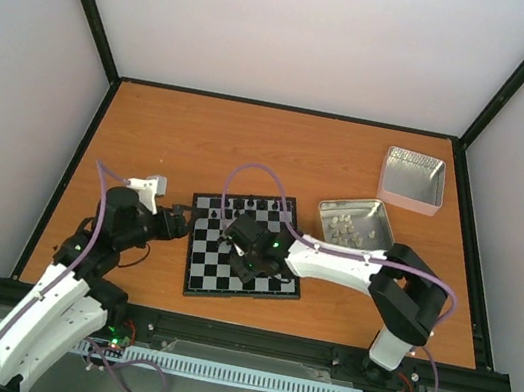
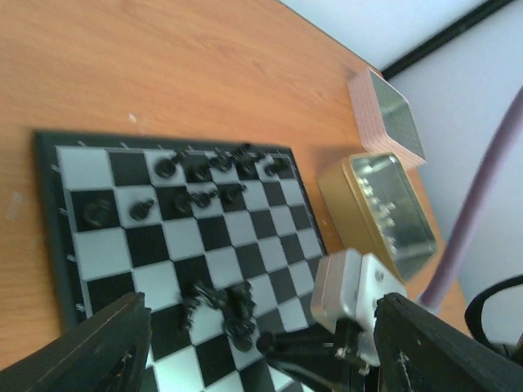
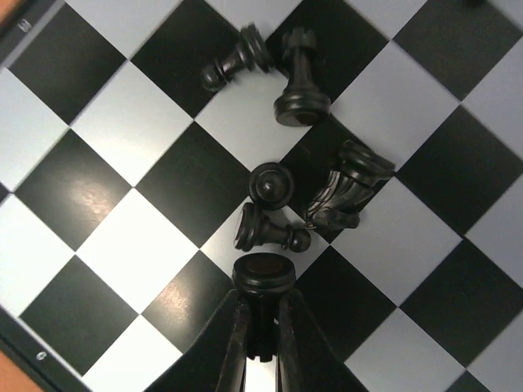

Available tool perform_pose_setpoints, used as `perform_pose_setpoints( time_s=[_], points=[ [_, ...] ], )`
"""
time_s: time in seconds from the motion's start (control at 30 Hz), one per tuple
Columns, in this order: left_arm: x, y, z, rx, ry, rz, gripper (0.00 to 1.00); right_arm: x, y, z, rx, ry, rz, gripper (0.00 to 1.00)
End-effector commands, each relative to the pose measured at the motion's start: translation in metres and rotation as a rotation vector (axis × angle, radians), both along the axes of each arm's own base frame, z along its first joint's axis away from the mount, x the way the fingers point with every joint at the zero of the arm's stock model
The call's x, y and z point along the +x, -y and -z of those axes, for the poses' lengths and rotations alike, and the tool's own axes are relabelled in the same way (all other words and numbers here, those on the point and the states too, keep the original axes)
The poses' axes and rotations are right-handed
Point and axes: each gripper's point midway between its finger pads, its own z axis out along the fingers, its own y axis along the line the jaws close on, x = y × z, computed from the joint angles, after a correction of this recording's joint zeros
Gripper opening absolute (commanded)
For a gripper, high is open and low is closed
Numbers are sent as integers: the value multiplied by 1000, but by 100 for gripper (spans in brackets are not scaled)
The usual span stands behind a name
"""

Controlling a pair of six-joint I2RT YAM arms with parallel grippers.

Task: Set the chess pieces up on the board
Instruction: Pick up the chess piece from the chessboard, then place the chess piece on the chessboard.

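- The right gripper (image 3: 263, 314) had its fingers pinched on a black piece (image 3: 263, 274). The piece's long axis ran along the fingers, base outward.
- Just beyond lay the toppled heap (image 3: 343, 192) on the board (image 3: 122, 122).
- Farther off stood the standing rows (image 2: 221, 163). The left gripper (image 2: 261, 327) hung spread wide at the board's left edge, the farther of the two.
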Motion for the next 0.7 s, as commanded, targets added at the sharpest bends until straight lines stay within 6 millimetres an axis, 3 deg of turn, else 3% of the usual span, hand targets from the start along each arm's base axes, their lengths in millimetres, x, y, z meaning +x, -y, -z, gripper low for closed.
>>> perform_pose_setpoints(
  time_s=[0.0, 0.13, 0.33, 0.5, 0.67],
  points=[
    [-16, 35, -10, -189, -46, 173, 76, 9, -14, -39, 176, 79, 17, 5],
    [-28, 56, -10, -335, -132, 282, 77, 6, -23, -76, 343, 148, -33, 5],
    [-37, 78, -21, -452, -217, 432, 80, -1, -32, -116, 500, 261, -156, 8],
    [-39, 86, -24, -485, -259, 488, 79, 3, -37, -130, 522, 317, -190, 8],
    [-41, 87, -10, -489, -325, 484, 64, 4, -42, -137, 541, 332, -201, 8]
  ],
)
